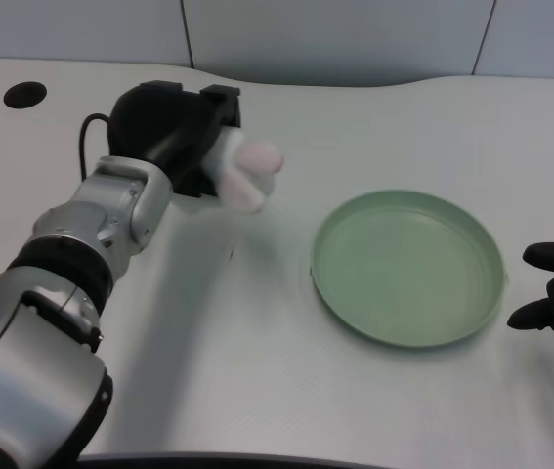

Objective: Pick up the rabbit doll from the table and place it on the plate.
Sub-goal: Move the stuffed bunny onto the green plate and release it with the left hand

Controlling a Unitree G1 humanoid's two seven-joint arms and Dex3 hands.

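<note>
Now, hand: the left hand (pixel 184 132) is holding the rabbit doll (pixel 247 174), fingers wrapping its rear part.
Doll's place: it is riding above the white table (pixel 257 342), left of the green plate (pixel 408 266) and apart from it.
Risk: I judge the grip is covering only one end, so the soft doll could be slipping out, or dropping short of the near rim if let go early.
Pointing: its long axis is running out from the hand, pale free end heading right and slightly down toward the plate; blur is hiding the details.
</note>
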